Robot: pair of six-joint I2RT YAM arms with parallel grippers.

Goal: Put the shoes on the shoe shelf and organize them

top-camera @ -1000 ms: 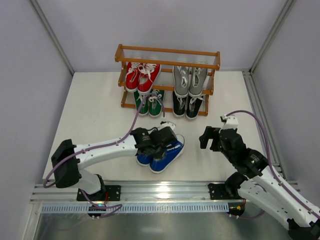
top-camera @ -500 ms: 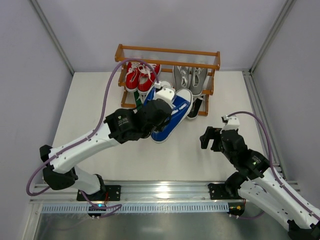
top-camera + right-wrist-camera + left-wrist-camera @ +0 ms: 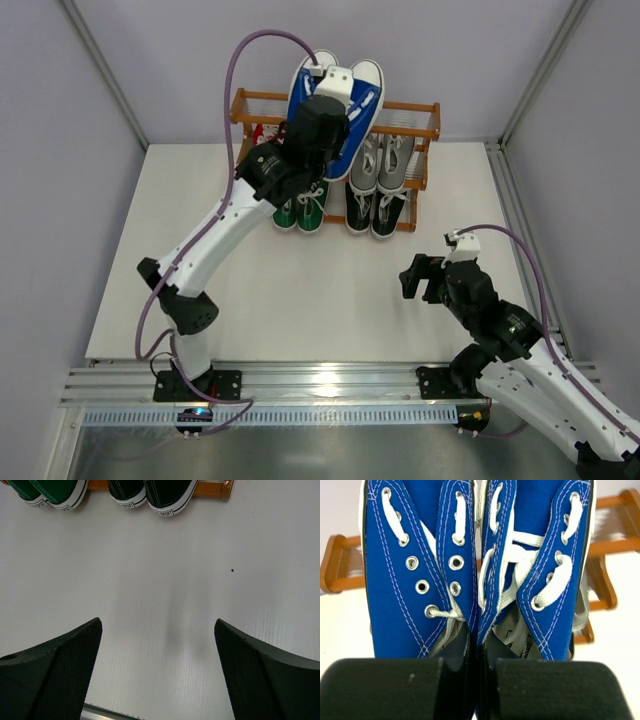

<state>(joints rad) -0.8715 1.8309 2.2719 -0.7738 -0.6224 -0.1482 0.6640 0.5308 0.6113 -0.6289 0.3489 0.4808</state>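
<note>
Blue canvas sneakers, white-laced, sit pinched together in the left tool above the orange-brown wooden shoe shelf; the right tool gapes released in front of it.

Flat white matte tabletop; the right wrist view shows fine parallel ribbing and a soft patch of reflected glare. One small dark speck on it, right of centre. Pale grey enclosure walls on three sides. Slanted aluminium left post at far-left corner; matching right post at far-right. Silver extruded rail along near edge. White slotted strip just below it, then glossy grey metal sheet.
</note>
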